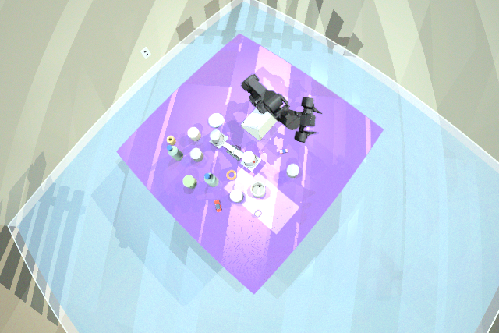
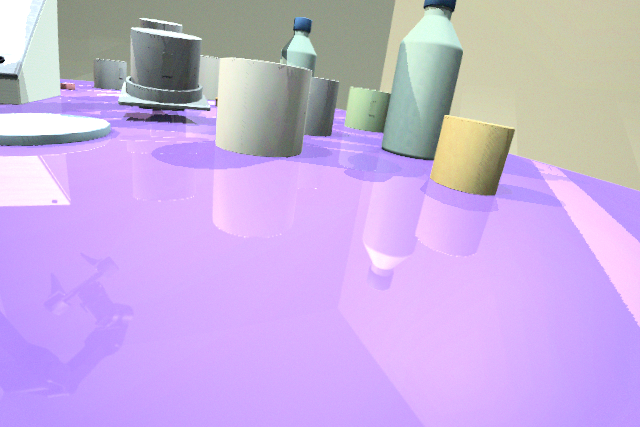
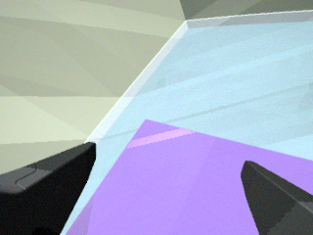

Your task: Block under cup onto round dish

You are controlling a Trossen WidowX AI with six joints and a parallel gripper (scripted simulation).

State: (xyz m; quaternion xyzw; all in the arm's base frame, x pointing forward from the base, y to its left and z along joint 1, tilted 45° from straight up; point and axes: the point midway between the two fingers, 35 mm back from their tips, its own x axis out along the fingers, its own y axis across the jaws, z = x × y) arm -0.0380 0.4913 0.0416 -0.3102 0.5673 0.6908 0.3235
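Two whitish cups stand on the ends of the balance (image 1: 226, 144) (image 2: 125, 100): one cup (image 1: 216, 136) (image 2: 165, 58) near the dish, and the other cup (image 1: 248, 157) (image 2: 160, 24), mostly hidden behind it in the exterior view. A tiny red spot shows by the second cup in the top view. The block is not identifiable. The white round dish (image 1: 216, 119) (image 2: 51, 127) lies flat beside the balance, bare. My gripper (image 1: 318, 122) (image 3: 169, 159) is open and empty, away from the balance and dish, beyond the white sloped box.
The white sloped box (image 1: 254, 122) (image 2: 38, 29) stands by the balance. Bottles (image 1: 175, 153) (image 1: 210, 179), a pale cup (image 1: 194, 133) (image 2: 263, 107), a yellow cylinder (image 1: 171, 139) (image 2: 471, 156), a green cup (image 1: 189, 181) (image 2: 367, 109) and a red toy car (image 1: 217, 206) stand around.
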